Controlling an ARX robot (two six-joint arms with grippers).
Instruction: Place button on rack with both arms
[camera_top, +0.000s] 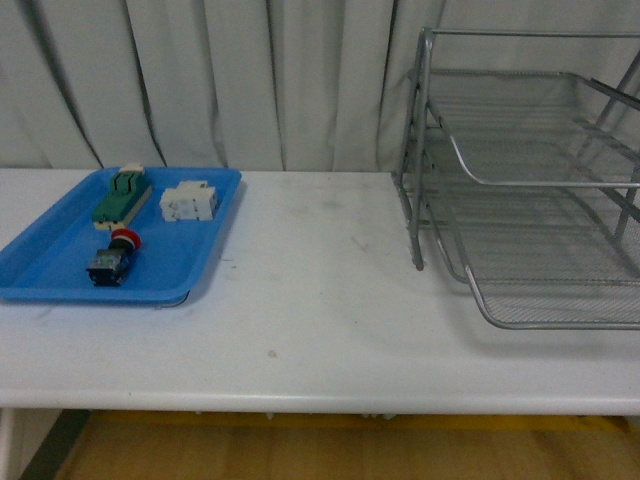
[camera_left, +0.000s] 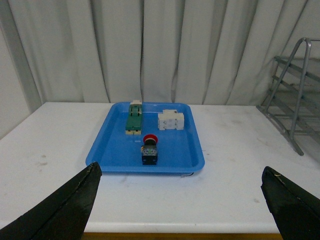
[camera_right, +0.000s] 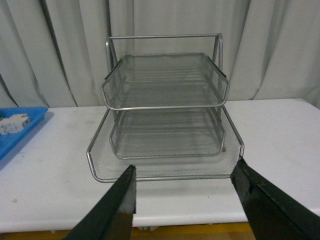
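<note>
While the left gripper hung with fingers spread wide and the right gripper with fingers half open, nothing between them, the button (camera_top: 113, 255) lay in a blue tray (camera_top: 40, 285) at ten o'clock on the white table (camera_top: 320, 310), with its red cap toward the curtain (camera_top: 250, 80). A green-and-cream block (camera_top: 122, 194) sat at twelve o'clock from the button, and a white component (camera_top: 190, 202) at about two. The silver wire rack (camera_top: 530, 190) stood well apart, at two o'clock on the table. The left gripper faced the tray and the right faced the rack's open front, touching neither.
</note>
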